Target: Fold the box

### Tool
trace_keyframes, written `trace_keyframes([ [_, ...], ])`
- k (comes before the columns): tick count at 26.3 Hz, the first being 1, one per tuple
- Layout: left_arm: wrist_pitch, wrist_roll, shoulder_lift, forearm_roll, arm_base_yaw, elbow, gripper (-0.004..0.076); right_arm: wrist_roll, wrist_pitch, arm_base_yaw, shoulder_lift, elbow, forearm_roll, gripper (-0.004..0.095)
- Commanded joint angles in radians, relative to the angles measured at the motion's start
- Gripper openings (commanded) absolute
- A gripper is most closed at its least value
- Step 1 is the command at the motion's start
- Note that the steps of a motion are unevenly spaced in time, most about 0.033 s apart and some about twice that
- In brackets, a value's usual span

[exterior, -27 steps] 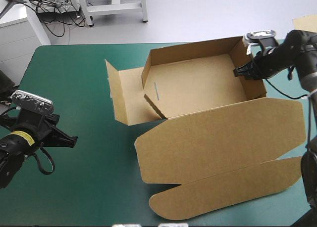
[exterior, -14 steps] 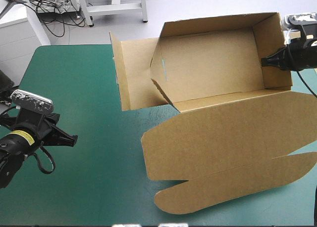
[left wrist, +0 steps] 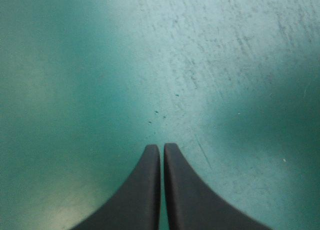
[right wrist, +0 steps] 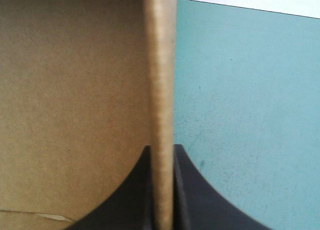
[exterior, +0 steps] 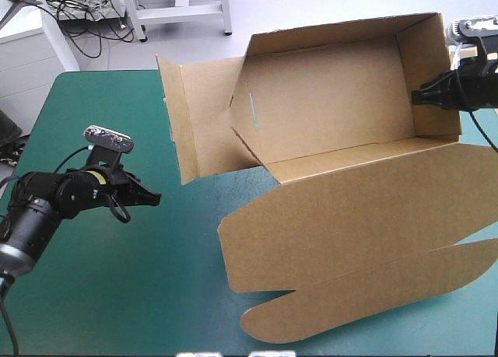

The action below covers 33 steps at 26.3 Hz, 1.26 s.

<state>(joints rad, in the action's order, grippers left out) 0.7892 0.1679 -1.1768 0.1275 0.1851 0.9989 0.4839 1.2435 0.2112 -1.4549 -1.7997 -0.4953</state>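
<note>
Where the high view looks down, the brown box (exterior: 327, 100) sits at the worktop's (exterior: 117, 295) far right, tray tilted, lid flat toward the near edge; the right end effector (exterior: 419, 97) pinches its right wall; the left end effector (exterior: 154, 197) hovers well apart; left wrist view: black fingers (left wrist: 145, 190) pressed together over the teal-green cover; right wrist view: fingers all but closed on the board wall

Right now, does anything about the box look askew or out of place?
Yes. The box is tipped up off the teal-green cover, hanging from the right gripper clamped on its right wall; its left end wall splays open, untucked.
</note>
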Motion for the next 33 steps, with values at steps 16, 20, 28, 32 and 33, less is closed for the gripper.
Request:
trace_keyframes([
  [16, 0.498, 0.806, -0.136, 1.242, -0.542, 0.027, 0.0013, 0.009, 0.012, 0.004, 0.066, 0.075, -0.174, -0.002],
  [20, 0.501, 0.77, -0.136, 1.256, -0.542, 0.027, 0.0091, 0.009, 0.012, 0.004, 0.066, 0.075, -0.185, -0.002],
  [28, 0.501, 0.76, -0.136, 1.321, -0.516, 0.027, 0.0654, 0.009, 0.01, -0.044, 0.066, 0.075, -0.182, -0.002],
  [32, 0.501, 0.76, -0.136, 1.324, -0.466, 0.027, 0.0703, -0.004, -0.019, -0.111, 0.066, 0.075, -0.155, -0.0016],
  [33, 0.501, 0.76, -0.136, 1.331, -0.456, 0.027, 0.0703, -0.007, -0.035, -0.124, 0.066, 0.075, -0.154, -0.0016],
])
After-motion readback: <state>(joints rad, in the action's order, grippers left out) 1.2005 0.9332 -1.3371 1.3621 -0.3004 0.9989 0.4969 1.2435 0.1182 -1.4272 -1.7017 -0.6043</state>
